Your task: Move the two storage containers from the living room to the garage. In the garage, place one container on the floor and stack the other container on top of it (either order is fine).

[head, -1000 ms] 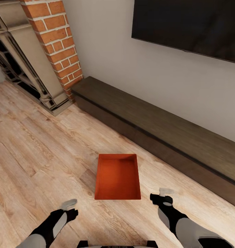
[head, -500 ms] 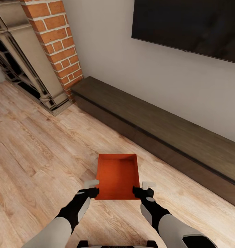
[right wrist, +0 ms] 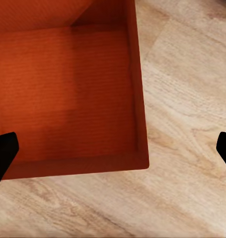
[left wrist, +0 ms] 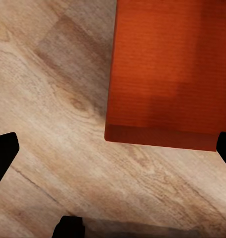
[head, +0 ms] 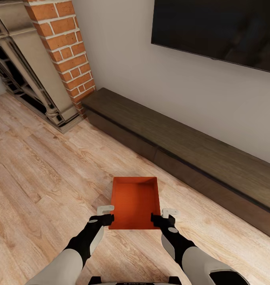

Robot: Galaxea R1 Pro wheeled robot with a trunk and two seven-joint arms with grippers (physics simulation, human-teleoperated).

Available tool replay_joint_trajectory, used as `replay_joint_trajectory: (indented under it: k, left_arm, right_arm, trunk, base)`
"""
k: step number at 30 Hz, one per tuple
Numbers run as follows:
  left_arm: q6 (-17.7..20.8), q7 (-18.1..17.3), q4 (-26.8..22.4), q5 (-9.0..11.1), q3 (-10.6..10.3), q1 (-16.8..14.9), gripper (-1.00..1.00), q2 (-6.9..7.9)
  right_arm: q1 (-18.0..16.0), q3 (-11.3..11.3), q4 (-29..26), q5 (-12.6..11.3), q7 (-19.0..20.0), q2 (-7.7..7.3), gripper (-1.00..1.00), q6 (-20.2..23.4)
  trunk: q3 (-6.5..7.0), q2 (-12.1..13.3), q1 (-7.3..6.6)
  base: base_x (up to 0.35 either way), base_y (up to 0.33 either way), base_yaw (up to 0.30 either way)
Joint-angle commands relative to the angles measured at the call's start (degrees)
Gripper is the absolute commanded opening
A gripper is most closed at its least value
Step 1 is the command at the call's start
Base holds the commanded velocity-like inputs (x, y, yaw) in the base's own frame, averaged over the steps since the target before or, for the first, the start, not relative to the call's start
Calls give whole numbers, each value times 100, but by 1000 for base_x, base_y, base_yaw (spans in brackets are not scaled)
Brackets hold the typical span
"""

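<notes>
One orange-red storage container [head: 135,202] lies on the light wood plank floor of the living room, open side up and empty. My left gripper [head: 106,215] is open at its near left corner, and my right gripper [head: 164,218] is open at its near right corner. In the left wrist view the left gripper [left wrist: 113,151] has its dark fingertips [left wrist: 3,153] spread wide, with the corner of the container [left wrist: 167,74] between them. In the right wrist view the right gripper [right wrist: 113,151] straddles the right wall of the container [right wrist: 68,89]. Neither gripper holds anything.
A long dark low cabinet [head: 182,150] runs along the white wall just beyond the container. A black TV [head: 218,27] hangs above it. The red brick fireplace [head: 63,43] stands at the far left. Bare plank floor [head: 44,178] spreads to the left.
Both arms have reached forward from near my base to the container's two near corners, and since half a second ago they have edged slightly closer. The container has not moved.
</notes>
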Motion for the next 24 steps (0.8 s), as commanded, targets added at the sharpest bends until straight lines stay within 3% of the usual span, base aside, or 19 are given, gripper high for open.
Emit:
replay_joint_trajectory:
  k: [1, 14, 24]
  left_arm:
    - [27, 22, -9, 30, 1, 0, 100, -4]
    - [24, 30, -29, 33, 5, 0, 100, -19]
    - [24, 281, -31, 37, -5, 0, 100, -27]
  right_arm:
    - [-4, -1, 11, -16, 46, 2, 100, -24]
    - [-3, 5, 21, 32, 163, 2, 100, -36]
    - [-2, -8, 35, 660, 150, 2, 100, -225]
  trunk:
    - [-3, -3, 0]
    - [-3, -3, 0]
    - [-3, -3, 0]
  base:
    - [0, 0, 0]
    - [0, 0, 0]
    - [0, 0, 0]
